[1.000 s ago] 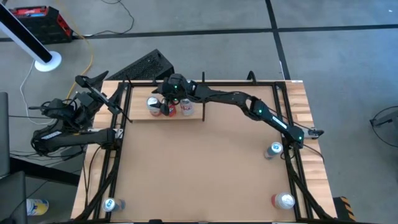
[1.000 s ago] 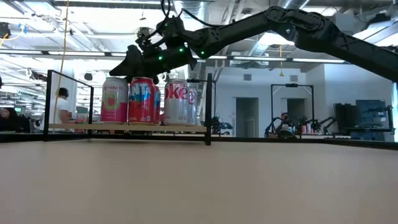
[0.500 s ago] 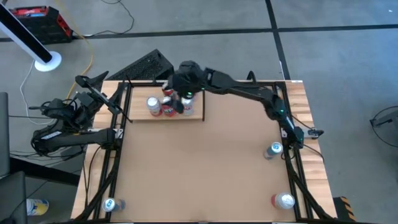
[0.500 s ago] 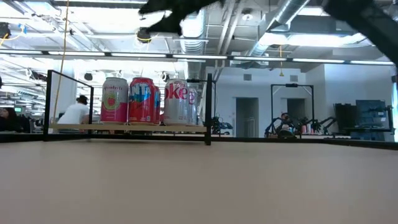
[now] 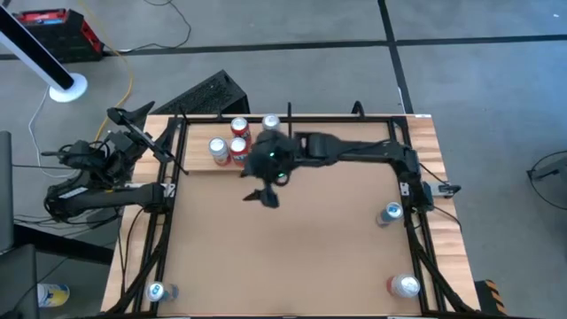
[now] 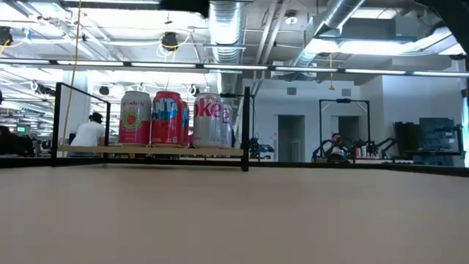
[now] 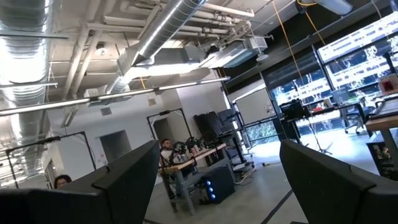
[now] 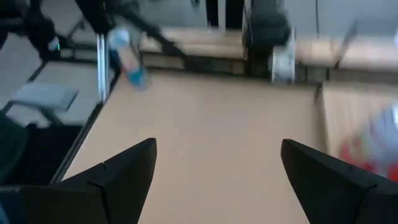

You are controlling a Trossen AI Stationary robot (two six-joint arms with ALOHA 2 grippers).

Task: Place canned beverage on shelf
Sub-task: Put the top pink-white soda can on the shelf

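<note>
Above mid-surface, just off the shelf's near edge, hangs the right claw, released, fingers spread, nothing between them; its wrist view shows only bare board between the two dark fingers.

Shelf lies just behind the right claw, toward the surface's far edge; five cans stand on it in the low view, the pink can, the red-blue can, the silver can and two more partly hidden behind; all upright, long axes vertical, packed close.

Loose cans lie the other way from the right claw; one blue-topped can by the right rail, one red can at the near right corner, one blue can at the near left corner; all look upright, seen top-on.

Judgement: next pick turns on the right-rail can, nearest this claw, well apart from it, reached by swinging away from the shelf and toward the arm's own base.

Left claw waits off the surface's left side, released, pointing up into the room; farther from every loose can.

Room: open board between claw and right rail; black rods along the rails and the shelf frame are the things to clear.
</note>
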